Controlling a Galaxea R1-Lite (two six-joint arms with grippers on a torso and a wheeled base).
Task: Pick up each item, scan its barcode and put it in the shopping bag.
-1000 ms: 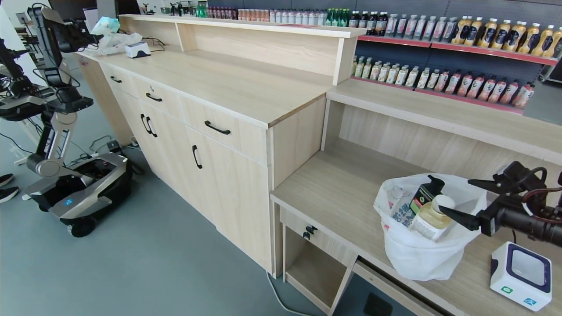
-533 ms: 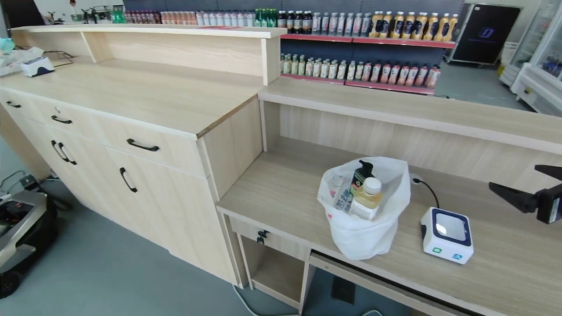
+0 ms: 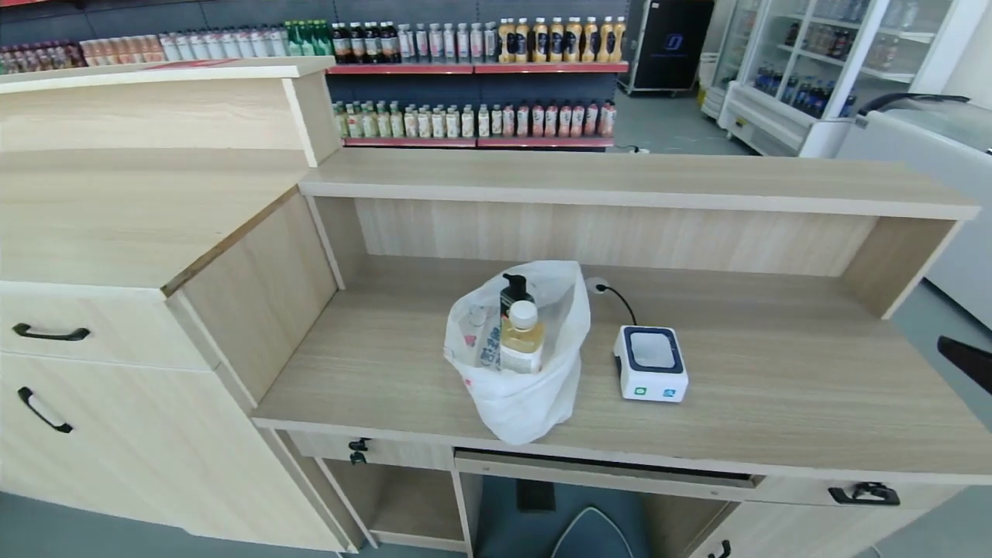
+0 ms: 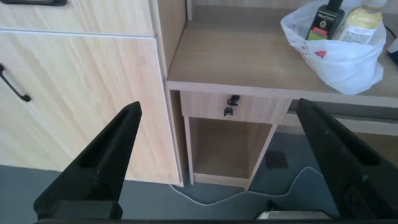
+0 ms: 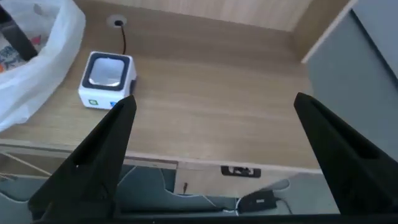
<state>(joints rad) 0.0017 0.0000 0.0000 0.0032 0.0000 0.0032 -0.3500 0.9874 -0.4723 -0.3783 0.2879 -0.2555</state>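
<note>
A white shopping bag [image 3: 518, 387] stands on the low counter [image 3: 775, 387]. Inside it are a yellow bottle with a white cap [image 3: 521, 341], a black pump bottle [image 3: 514, 291] and a white pouch [image 3: 480, 341]. The white barcode scanner [image 3: 651, 363] sits just right of the bag. My right gripper [image 5: 217, 162] is open and holds nothing, over the counter's front edge right of the scanner [image 5: 107, 79]; one fingertip [image 3: 965, 358] shows at the head view's right edge. My left gripper [image 4: 217, 168] is open and holds nothing, low in front of the counter, left of the bag [image 4: 348, 56].
A taller cabinet [image 3: 116, 232] with drawers adjoins the counter on the left. A raised ledge [image 3: 620, 182] runs along the counter's back. A small keyed drawer [image 4: 232, 107] and an open cubby [image 4: 227, 149] lie under the counter. Drink shelves [image 3: 465, 77] stand behind.
The head camera has swung to the right, so the whole picture shifted left. My right gripper, open beside the bottle in the bag a second ago, now stands well right of the bag.
</note>
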